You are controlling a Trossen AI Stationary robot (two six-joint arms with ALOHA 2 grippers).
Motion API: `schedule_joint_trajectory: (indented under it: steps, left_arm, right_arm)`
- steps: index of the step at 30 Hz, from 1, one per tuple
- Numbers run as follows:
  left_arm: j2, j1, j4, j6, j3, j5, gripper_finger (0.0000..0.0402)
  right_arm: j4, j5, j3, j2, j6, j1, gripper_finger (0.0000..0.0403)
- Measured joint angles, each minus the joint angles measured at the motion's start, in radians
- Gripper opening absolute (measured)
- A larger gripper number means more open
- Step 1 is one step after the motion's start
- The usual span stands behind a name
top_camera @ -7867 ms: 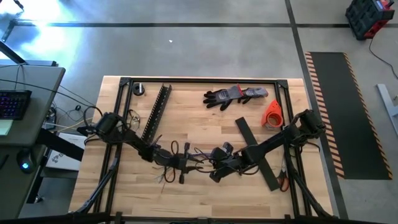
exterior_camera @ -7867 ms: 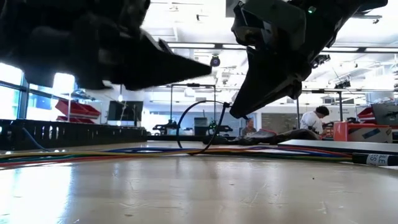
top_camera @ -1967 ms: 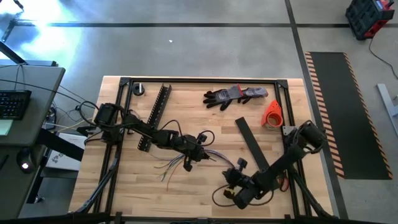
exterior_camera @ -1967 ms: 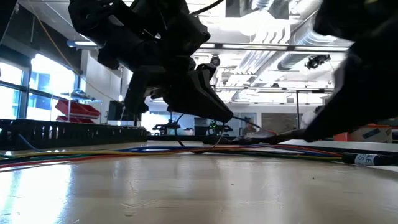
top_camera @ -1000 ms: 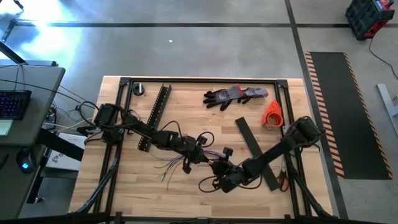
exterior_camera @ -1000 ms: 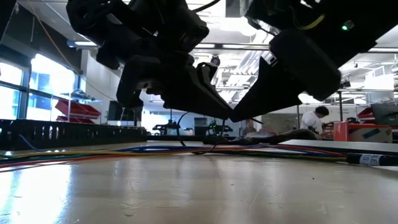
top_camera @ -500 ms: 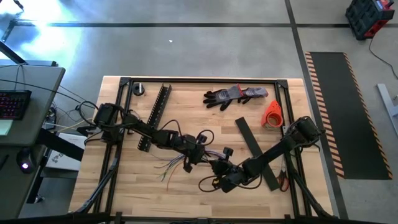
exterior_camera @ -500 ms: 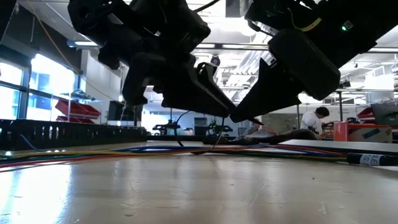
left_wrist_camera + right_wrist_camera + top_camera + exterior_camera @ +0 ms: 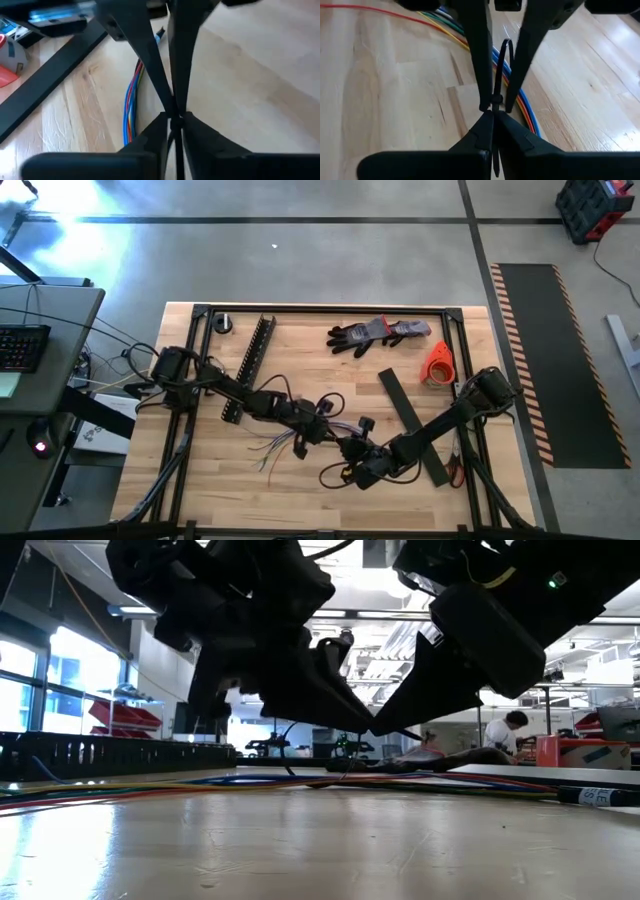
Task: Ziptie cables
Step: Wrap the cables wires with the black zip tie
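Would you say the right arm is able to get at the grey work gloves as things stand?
Probably not right away: the right pincer is shut on a zip tie over the cables, tip to tip with the left pincer. The gloves lie unobstructed at the table's far edge.

On the wooden worktop (image 9: 210,490), the left claw (image 9: 322,432) and the right claw (image 9: 352,456) meet just beside each other over the cables (image 9: 275,445). A slotted bar (image 9: 250,365), grey gloves (image 9: 378,333), an orange tape roll (image 9: 438,364) and a black strip (image 9: 410,425) lie around them.
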Motion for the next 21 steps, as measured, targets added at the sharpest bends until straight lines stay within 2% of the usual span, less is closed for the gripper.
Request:
schedule_joint_trajectory:
  steps: [4, 7, 11, 16, 21]
  left_arm:
    - [0.002, -0.010, -0.001, 0.016, 0.000, -0.019, 0.0008]
    - [0.002, -0.020, -0.005, 0.023, 0.000, -0.065, 0.0006]
    - [0.002, -0.019, -0.007, 0.031, 0.000, -0.061, 0.0003]
    - [-0.005, -0.014, -0.010, 0.032, 0.000, -0.057, 0.0001]
    - [-0.006, -0.001, -0.038, 0.019, 0.000, -0.068, 0.0001]
  right_arm:
    - [0.001, -0.007, 0.000, 0.000, 0.000, 0.001, 0.0000]
    - [0.001, -0.017, 0.000, 0.000, 0.003, 0.000, 0.0000]
    - [-0.002, -0.036, 0.000, 0.000, 0.023, 0.007, 0.0000]
    - [-0.062, -0.007, 0.000, 0.000, 0.128, 0.057, 0.0001]
    - [-0.162, -0.016, 0.001, 0.000, 0.311, 0.143, 0.0001]
